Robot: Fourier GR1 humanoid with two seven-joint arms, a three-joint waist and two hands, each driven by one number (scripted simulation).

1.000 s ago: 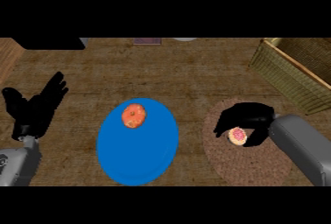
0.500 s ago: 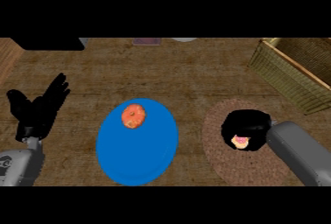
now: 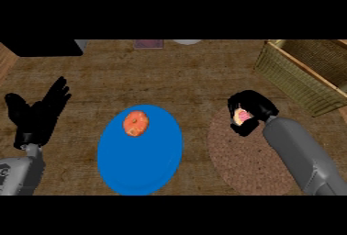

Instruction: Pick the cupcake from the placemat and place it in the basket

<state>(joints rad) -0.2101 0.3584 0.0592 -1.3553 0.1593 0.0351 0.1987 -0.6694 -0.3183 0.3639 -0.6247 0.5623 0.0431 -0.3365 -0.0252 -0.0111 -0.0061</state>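
- Right hand (image 3: 252, 111) has its fingers curled round the cupcake (image 3: 240, 117); I see only the pink top peeking out between the black fingers.
- It sits over the upper edge of the round brown placemat (image 3: 237, 156); I cannot tell if the cupcake touches the mat.
- Wicker basket (image 3: 303, 73) stands up and to the right of that hand, near but apart.
- Left hand (image 3: 37, 114) rests by the left edge, fingers straight and spread, holding nothing.
- Between the hands on the wooden tabletop (image 3: 169, 73) lies a blue plate (image 3: 139, 158) with a doughnut (image 3: 136, 124) near its upper rim.
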